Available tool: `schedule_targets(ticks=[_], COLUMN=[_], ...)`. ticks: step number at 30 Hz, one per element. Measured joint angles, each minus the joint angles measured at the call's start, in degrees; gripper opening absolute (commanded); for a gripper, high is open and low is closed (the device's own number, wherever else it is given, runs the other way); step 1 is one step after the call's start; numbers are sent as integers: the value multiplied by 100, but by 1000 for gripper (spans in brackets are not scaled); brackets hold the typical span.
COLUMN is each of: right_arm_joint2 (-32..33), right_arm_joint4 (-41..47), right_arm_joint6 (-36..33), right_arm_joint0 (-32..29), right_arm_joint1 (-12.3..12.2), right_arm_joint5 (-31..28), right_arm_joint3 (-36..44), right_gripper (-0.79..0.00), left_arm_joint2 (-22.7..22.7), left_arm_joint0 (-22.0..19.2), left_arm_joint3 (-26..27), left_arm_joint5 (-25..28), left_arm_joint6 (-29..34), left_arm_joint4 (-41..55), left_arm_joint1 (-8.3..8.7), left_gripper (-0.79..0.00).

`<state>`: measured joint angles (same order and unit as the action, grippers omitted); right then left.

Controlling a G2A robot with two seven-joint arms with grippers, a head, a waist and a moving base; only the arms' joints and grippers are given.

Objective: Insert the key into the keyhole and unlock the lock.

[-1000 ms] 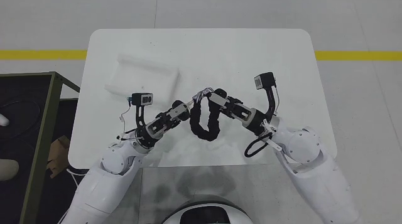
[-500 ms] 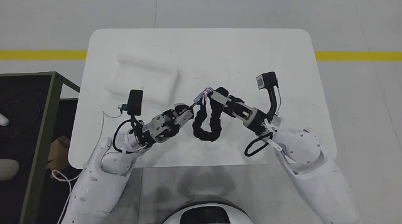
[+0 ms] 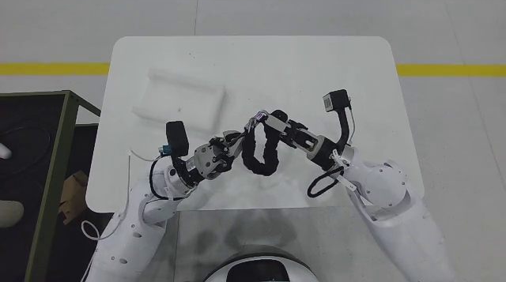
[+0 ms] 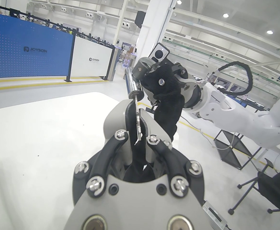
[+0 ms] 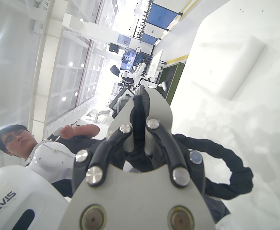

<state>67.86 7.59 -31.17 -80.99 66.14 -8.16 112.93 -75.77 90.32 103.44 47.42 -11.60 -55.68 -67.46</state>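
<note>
Left tool (image 3: 232, 137), right tool (image 3: 270, 123), black lock (image 3: 254, 163) looped between

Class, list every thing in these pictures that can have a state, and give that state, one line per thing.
Left tool: shut on flat silver metal key.
Right tool: shut on black fabric-sleeved cable lock.
Key: tip at keyhole, depth unclear.
Lock: held up, loop hanging.
White foam pad: lying flat, untouched.
</note>
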Motion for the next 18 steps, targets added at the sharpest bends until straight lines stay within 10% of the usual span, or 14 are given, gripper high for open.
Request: schedule_targets(ticks=[6, 18], right_arm_joint2=[17, -20], right_arm_joint4=[-21, -375], right_arm_joint6=[107, 227], right_arm_joint0=[-45, -114], right_arm_joint1=[5, 5], right_arm_joint5=[6, 68], right_arm_joint3=[29, 186], right_gripper=[-785, -785], left_arm_joint2=[-205, -88], left_arm_joint0=[15, 386], left_arm_joint3=[410, 455], left_arm_joint5=[-458, -3053], left_arm_joint6=[-300, -2567], left_arm_joint4=[-1156, -5505], left_arm_joint1=[29, 109], left_gripper=[-785, -785])
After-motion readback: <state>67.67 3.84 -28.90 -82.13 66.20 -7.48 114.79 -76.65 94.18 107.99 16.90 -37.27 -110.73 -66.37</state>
